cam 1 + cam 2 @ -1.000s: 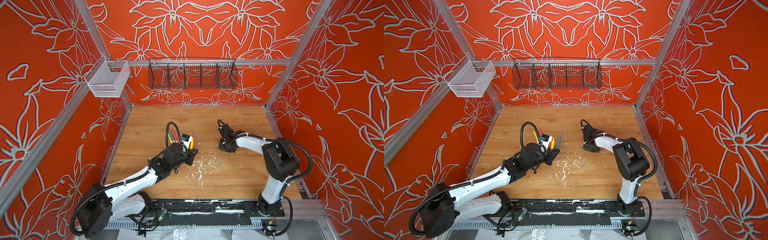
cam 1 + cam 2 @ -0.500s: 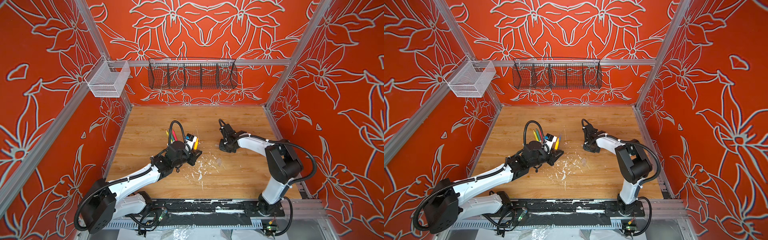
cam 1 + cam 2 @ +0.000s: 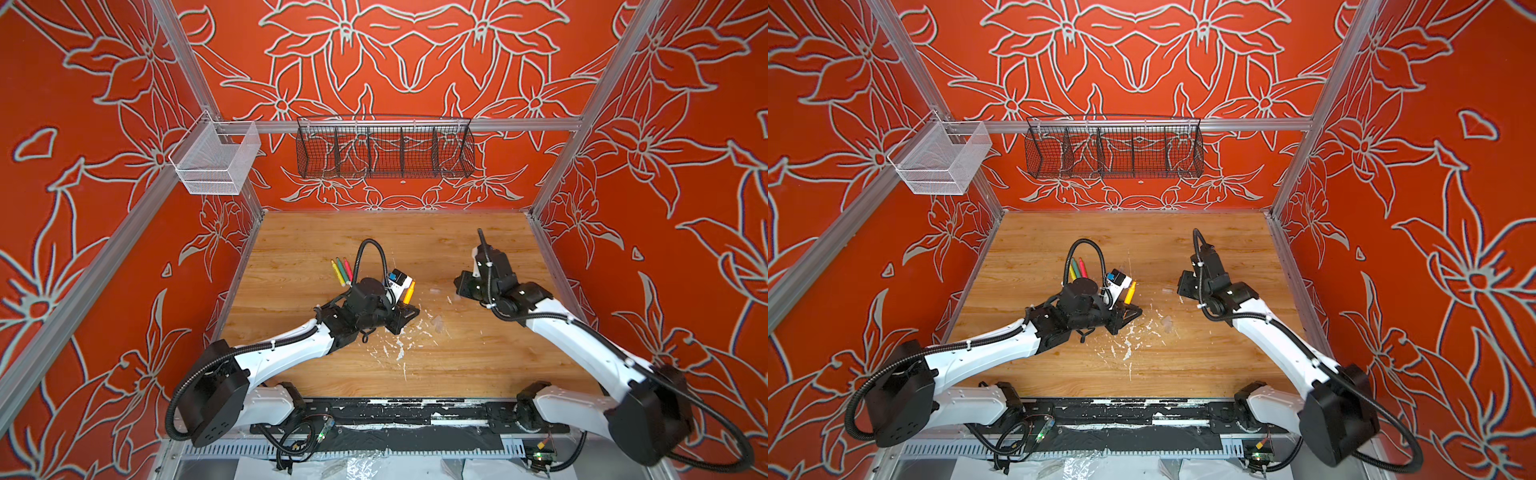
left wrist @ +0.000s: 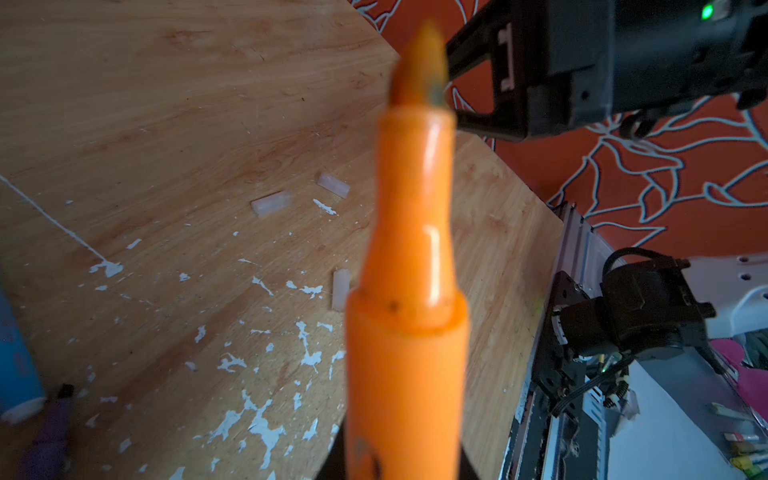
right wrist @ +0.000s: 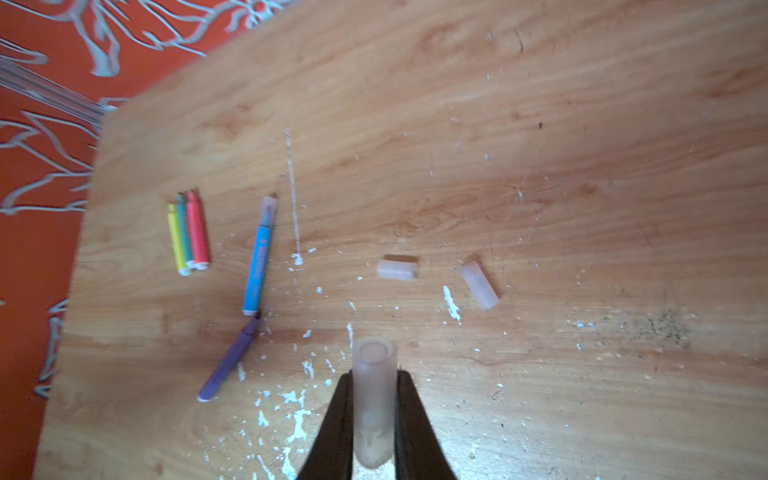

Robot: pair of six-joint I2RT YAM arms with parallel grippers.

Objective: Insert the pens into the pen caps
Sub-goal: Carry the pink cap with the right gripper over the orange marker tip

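Note:
My left gripper [image 4: 401, 461] is shut on the orange pen [image 4: 411, 291], bare tip pointing away from the wrist; in both top views the pen [image 3: 409, 292] [image 3: 1130, 292] sticks up near the table's middle. The right gripper [image 5: 372, 386] is shut on a clear pen cap [image 5: 372, 399], open end outward, and hangs right of centre [image 3: 461, 286]. Three loose caps [image 5: 397, 268] [image 5: 480, 284] lie between the grippers. A blue pen [image 5: 257, 266] and a purple pen [image 5: 228, 361] lie end to end. Yellow, green and pink-red pens [image 5: 187, 232] lie side by side farther left.
White flecks of chipped paint [image 3: 399, 349] are scattered over the wooden table [image 3: 478, 365] in front of the left gripper. A black wire basket [image 3: 384, 151] and a white mesh bin [image 3: 214, 160] hang on the walls above the table.
The left gripper has carried the orange pen rightward towards the table's middle. The right gripper has risen from the table, closed on the cap, while its elbow swung outward to the right.

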